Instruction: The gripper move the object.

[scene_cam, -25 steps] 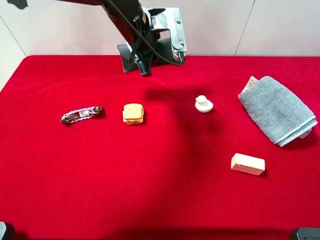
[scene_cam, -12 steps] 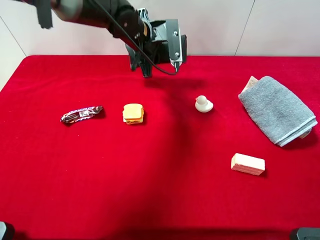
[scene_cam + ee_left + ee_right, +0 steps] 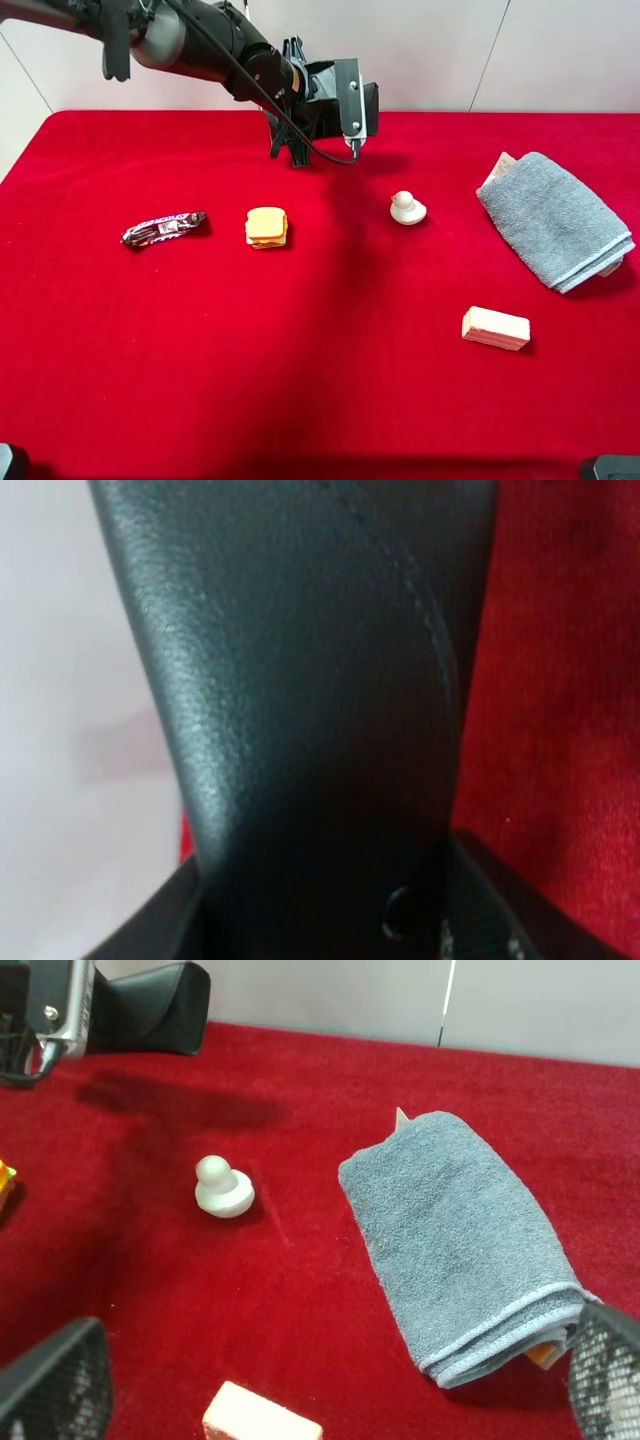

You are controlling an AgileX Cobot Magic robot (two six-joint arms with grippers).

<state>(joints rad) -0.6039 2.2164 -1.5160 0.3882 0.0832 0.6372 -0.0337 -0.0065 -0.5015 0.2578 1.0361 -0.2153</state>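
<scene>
My left gripper [image 3: 345,112] is shut on the object, a flat black leather-like glasses case [image 3: 371,106], and holds it in the air above the back edge of the red table. The case fills the left wrist view [image 3: 300,700], where a small snap button [image 3: 400,920] shows near its gripped end. It also shows in the right wrist view [image 3: 150,1005], next to the silver finger plate. My right gripper [image 3: 330,1370] is open and empty, with its mesh-like fingers [image 3: 50,1390] spread wide above the right side of the table. It does not show in the high view.
On the red cloth [image 3: 330,400] lie a dark candy-bar wrapper [image 3: 163,228], a small sandwich-like toy [image 3: 266,227], a white figurine [image 3: 407,208], a folded grey towel [image 3: 555,218] and a beige wafer block [image 3: 495,328]. A light wall stands behind the table.
My left arm has carried the case to the right along the table's back edge and lowered its upper arm into view. The things on the table have not moved.
</scene>
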